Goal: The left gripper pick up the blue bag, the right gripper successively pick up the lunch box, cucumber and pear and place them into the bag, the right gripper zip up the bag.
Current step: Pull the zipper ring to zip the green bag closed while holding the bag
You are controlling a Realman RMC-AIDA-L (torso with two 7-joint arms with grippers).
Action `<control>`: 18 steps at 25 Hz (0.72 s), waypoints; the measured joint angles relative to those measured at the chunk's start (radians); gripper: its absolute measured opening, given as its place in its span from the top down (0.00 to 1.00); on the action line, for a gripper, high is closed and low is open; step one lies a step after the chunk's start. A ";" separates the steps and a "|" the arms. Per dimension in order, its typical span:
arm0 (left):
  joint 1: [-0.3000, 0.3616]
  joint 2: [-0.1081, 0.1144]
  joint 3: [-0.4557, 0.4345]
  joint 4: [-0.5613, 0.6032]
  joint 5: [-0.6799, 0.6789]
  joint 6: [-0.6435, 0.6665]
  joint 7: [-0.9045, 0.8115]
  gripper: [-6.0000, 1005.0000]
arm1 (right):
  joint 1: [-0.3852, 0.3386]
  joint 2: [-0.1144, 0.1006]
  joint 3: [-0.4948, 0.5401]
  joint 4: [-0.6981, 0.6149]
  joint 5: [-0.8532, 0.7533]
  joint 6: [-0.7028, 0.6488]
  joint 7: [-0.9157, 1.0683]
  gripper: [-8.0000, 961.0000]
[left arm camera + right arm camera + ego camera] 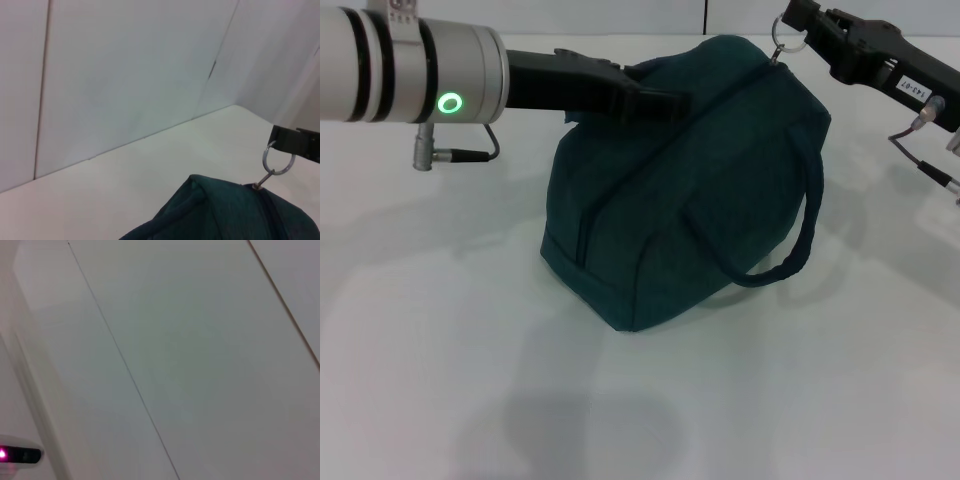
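The blue bag (680, 190) stands on the white table with its zipper line closed along the top and one loop handle (800, 240) hanging at its right side. My left gripper (665, 100) reaches in from the left and is open at the bag's upper left edge. My right gripper (798, 30), the one with the white label, is at the bag's far top end, shut on the silver ring pull (788, 40). The left wrist view shows the bag's top (225, 215), the ring pull (276, 162) and the right gripper's tip (295, 142). The lunch box, cucumber and pear are out of view.
The white table (440, 330) spreads around the bag, with white wall panels (125, 75) behind it. The right wrist view holds only wall panels (200, 340) and a small dark device with a pink light (20, 455).
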 joint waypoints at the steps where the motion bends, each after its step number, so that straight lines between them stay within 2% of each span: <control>1: 0.000 0.001 0.000 -0.002 0.000 0.004 0.010 0.21 | -0.001 0.000 0.000 0.000 0.000 0.000 0.000 0.97; 3: 0.000 0.002 0.000 -0.002 0.000 0.007 0.013 0.26 | -0.002 0.000 -0.001 0.000 0.000 -0.001 0.000 0.98; 6: 0.000 0.002 0.000 -0.002 0.000 0.011 0.013 0.46 | -0.005 0.000 -0.001 0.000 0.000 -0.002 0.000 0.98; 11: 0.000 0.002 0.000 -0.003 -0.010 0.016 0.017 0.69 | -0.007 0.000 -0.001 0.004 0.000 -0.012 0.006 0.98; 18: 0.010 -0.002 0.002 -0.003 -0.091 0.043 0.113 0.83 | -0.007 0.002 -0.005 0.037 0.019 -0.027 0.047 0.97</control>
